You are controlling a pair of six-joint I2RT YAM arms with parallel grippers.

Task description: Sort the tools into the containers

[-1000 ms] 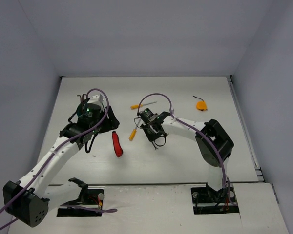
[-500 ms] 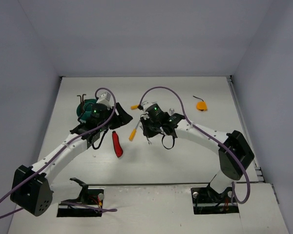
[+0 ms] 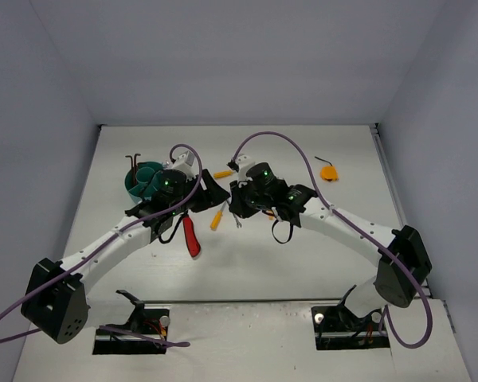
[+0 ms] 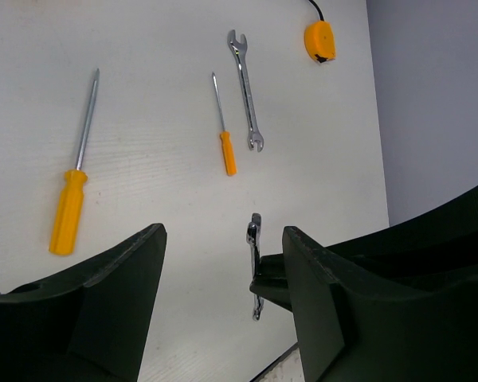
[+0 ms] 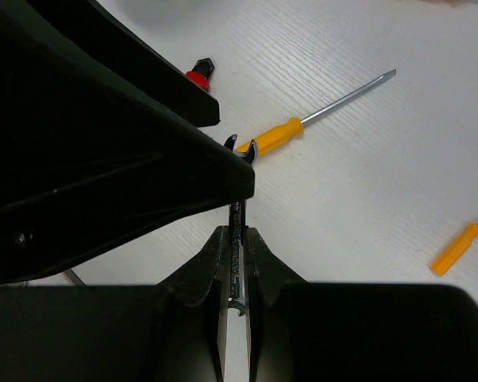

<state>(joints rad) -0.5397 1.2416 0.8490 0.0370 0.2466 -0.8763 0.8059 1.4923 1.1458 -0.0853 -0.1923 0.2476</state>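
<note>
My right gripper (image 5: 236, 235) is shut on a thin silver wrench (image 5: 237, 215), which it holds upright above the table (image 3: 247, 263). The same wrench (image 4: 255, 263) hangs in front of my open left gripper (image 4: 223, 235), close to its right finger and not between the pads. In the top view the two grippers meet mid-table, left (image 3: 211, 191) and right (image 3: 237, 208). The teal tub (image 3: 143, 181) stands behind the left arm. A large orange screwdriver (image 4: 68, 211), a small one (image 4: 229, 151) and a second wrench (image 4: 246, 87) lie on the table. The red-and-black knife (image 3: 191, 235) lies near the left arm.
An orange tape measure (image 3: 328, 172) sits at the back right. Dark hex keys (image 3: 132, 161) stand in the tub. White walls enclose the table on three sides.
Both arms have swung toward the middle. The left gripper moved right, uncovering the tub. The right gripper carried the wrench leftward to meet it.
</note>
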